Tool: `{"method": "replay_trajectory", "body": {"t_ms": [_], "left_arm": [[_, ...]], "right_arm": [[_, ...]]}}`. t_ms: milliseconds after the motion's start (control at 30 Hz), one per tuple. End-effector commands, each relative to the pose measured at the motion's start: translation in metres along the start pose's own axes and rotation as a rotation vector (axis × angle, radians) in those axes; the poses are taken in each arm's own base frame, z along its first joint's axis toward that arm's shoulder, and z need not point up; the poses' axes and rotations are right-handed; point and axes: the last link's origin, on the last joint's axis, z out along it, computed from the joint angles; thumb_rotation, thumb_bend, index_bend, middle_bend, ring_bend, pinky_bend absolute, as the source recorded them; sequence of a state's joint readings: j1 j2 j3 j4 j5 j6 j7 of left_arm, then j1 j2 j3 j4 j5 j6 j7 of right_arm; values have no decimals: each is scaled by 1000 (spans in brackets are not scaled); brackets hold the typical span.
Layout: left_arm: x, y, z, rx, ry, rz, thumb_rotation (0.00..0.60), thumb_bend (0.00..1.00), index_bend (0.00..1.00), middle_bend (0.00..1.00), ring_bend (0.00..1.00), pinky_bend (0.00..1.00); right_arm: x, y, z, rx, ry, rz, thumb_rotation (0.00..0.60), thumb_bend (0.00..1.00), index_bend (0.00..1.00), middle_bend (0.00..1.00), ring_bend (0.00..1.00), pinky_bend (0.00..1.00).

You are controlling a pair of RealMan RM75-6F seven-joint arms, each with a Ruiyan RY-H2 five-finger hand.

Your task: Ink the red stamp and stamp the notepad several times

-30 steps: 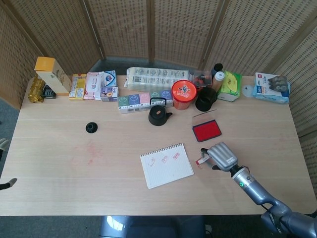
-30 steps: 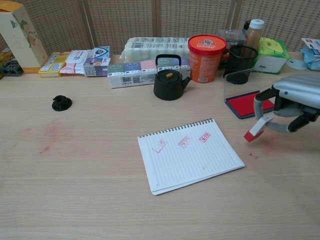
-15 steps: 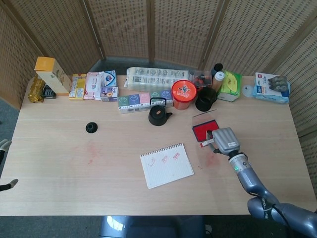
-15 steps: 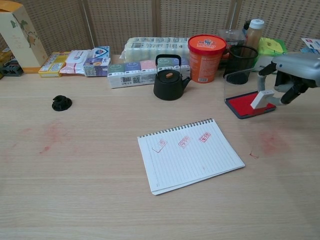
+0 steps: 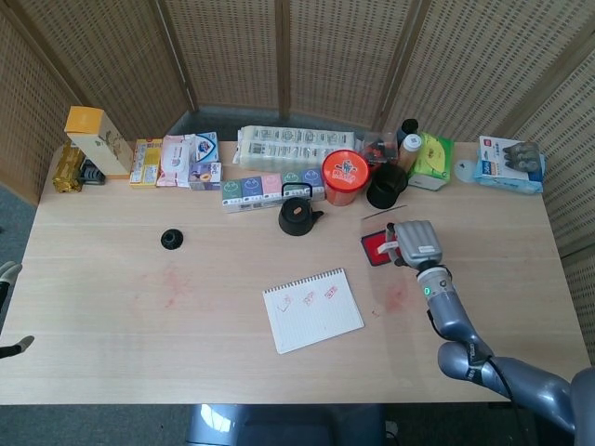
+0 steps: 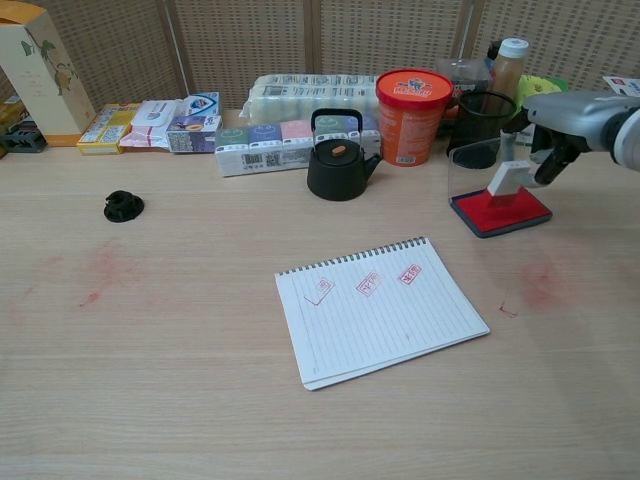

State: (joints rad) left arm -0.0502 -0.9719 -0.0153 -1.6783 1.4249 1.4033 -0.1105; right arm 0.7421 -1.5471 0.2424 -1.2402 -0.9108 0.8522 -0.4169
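- Three red imprints already sit in a row near the spiral edge of the white lined notepad [image 6: 378, 310], so the job looks partly done, and this seems to be a re-inking pass before more marks.
- Right hand [image 5: 416, 243], silver and metallic, has its fingers closed around the small white-bodied red stamp [image 6: 504, 181], gripping the upper body so the printing face points down.
- That stamp is pressed, slightly tilted, onto the red ink pad in its dark tray [image 6: 500, 211]; the hand sits directly above and behind it, at the pad's far right edge.
- Notepad lies near the table's middle, well apart from the pad, to the hand's left and closer to the robot.
- Black cast-iron teapot [image 6: 339, 162] and orange tub with red lid [image 6: 413, 102] stand behind, clear of that path.
- Left hand [image 5: 7, 276] barely shows at the frame edge; its grasp cannot be told.
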Motion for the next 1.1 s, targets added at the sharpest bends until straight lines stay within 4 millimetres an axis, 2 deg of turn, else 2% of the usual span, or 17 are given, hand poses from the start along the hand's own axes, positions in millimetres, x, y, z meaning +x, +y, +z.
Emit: {"method": "replay_trajectory", "body": {"t_ms": [33, 233, 533, 1100], "left_arm": [[-1, 0, 1, 0, -6, -2, 600, 0, 0, 0, 0, 108], [0, -1, 1, 2, -6, -6, 600, 0, 0, 0, 0, 108], [-1, -1, 2, 1, -12, -4, 600, 0, 0, 0, 0, 108], [-1, -2, 2, 3, -16, -10, 600, 0, 0, 0, 0, 108]], "right_arm": [[1, -3, 7, -7, 4, -13, 600, 554, 671, 1000, 1000, 1000], [0, -8, 15, -14, 0, -27, 600, 554, 680, 1000, 1000, 1000], [-15, -8, 23, -37, -39, -69, 600, 555, 696, 1000, 1000, 1000], [-27, -2, 28, -61, -54, -76, 600, 562, 737, 1000, 1000, 1000]]}}
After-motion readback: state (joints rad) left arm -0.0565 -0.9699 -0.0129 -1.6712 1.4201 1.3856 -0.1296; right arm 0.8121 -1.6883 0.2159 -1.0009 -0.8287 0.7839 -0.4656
